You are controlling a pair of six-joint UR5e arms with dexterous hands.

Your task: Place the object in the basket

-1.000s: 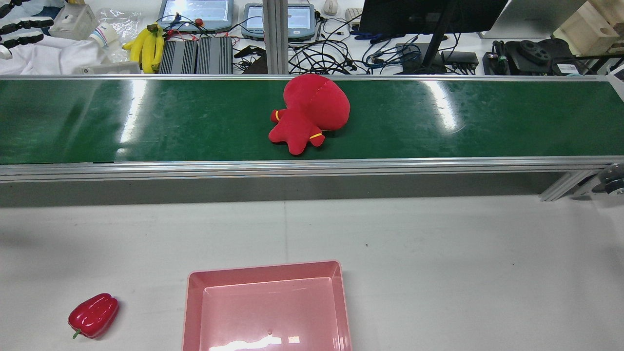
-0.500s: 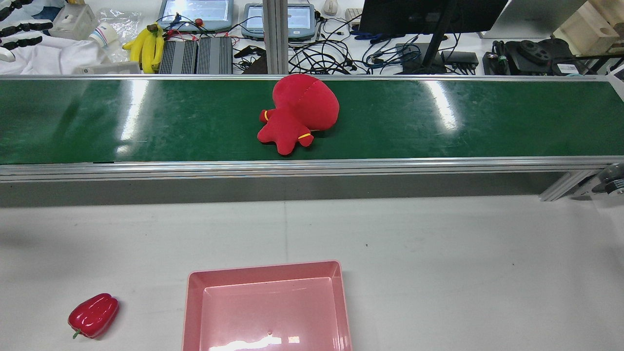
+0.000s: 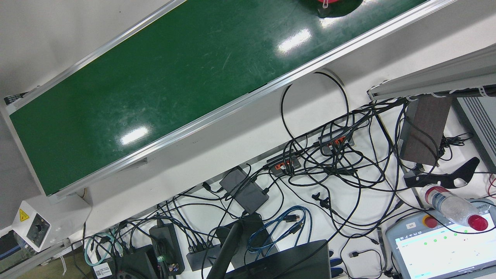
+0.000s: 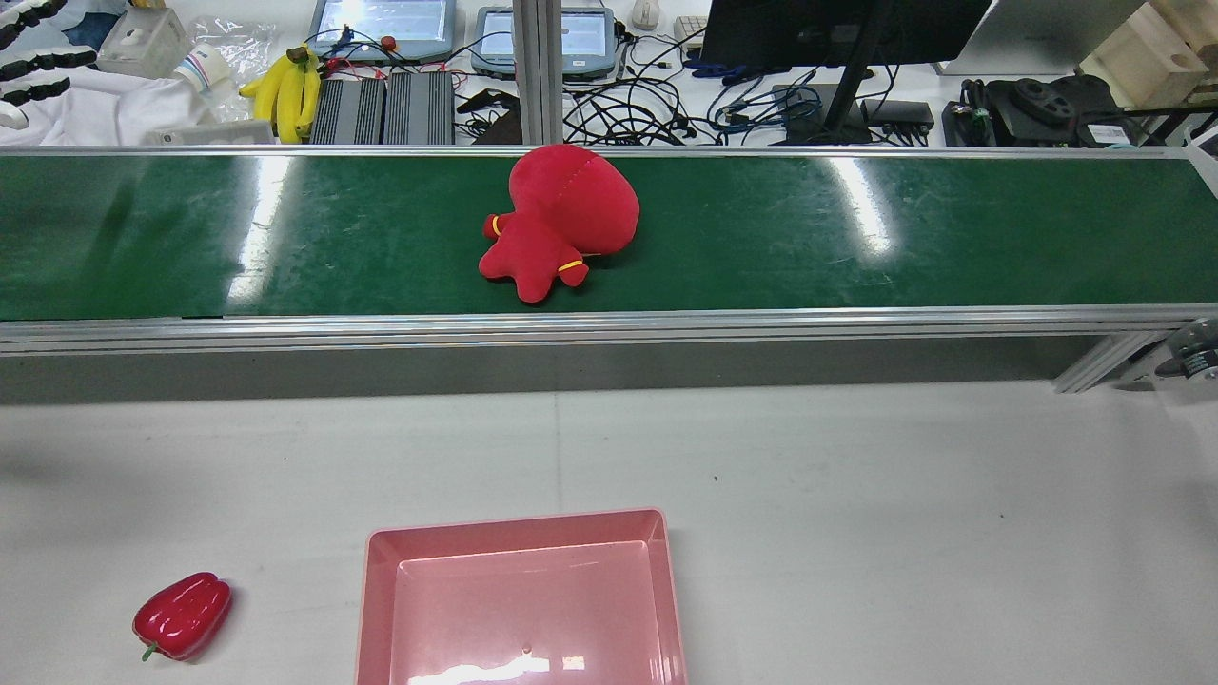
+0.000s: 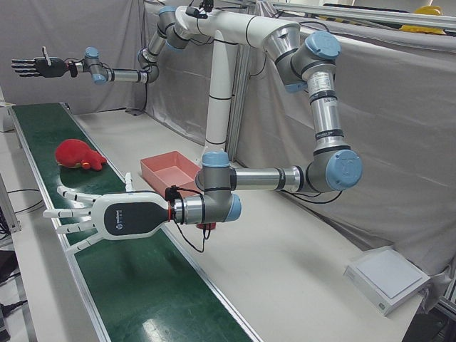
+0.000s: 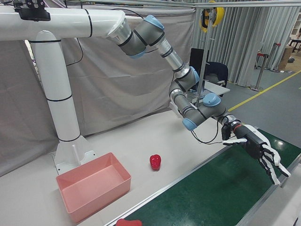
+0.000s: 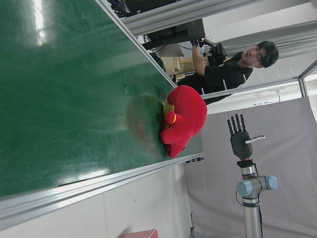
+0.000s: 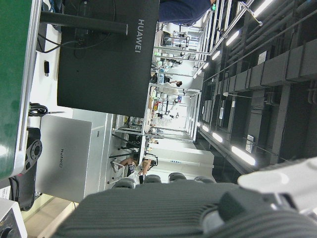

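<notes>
Pepper: a red pepper (image 4: 183,616) lies on the pale surface (image 4: 856,495) at the lower left of the rear view, well apart from the belt and left of the basket.
Left hand: the left hand (image 5: 107,216) reaches out level over the green belt (image 4: 856,238) in the lower left of the left-front view. Its fingers (image 5: 68,212) are spread wide and hold nothing. In the right-front view the same hand (image 6: 258,150) shows at the right edge, dark palm facing the camera and pale fingers fanned out past the belt.
Basket: the pink basket (image 4: 519,521) sits at the bottom centre of the rear view, on the surface, with nothing in it. Its lower edge is cut off by the frame.
Toy: the red plush toy (image 4: 561,214) lies on the belt at upper centre of the rear view. Its round head is towards the far rail and its limbs, with yellow bands, point to the near rail. It is well apart from the basket and touched by neither hand. The left hand view shows it (image 7: 183,119) right of centre, on the belt near one rail.
Right hand: the right hand (image 5: 35,66) hangs above the far end of the belt, in the upper left of the left-front view. Its fingers are straight and parted, gripping nothing. It appears again beyond the toy at the right of the left hand view (image 7: 240,141).
Person: a person (image 7: 223,74) in a dark top is at the upper right of the left hand view, past the belt.
</notes>
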